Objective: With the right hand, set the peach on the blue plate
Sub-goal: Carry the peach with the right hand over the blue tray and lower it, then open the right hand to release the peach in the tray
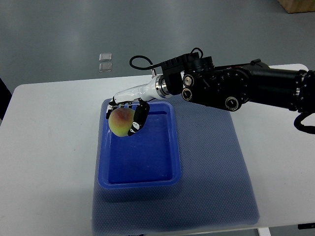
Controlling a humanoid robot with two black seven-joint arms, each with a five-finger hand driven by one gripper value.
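Nearest the camera lay a blue mat (211, 196) on a white table (44, 162). On the mat's left part sat the blue plate (140, 184), a shallow rectangular tray. The right arm (246, 86) entered from the right edge and reached across the mat. The right hand (129, 114) had its fingers curled around the peach (120, 122), gripping it over the plate's far left corner. Whether the peach touched the plate floor could not be determined.

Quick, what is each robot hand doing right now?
Right hand: closed around the peach, over the blue plate.
Left hand: not in the picture.
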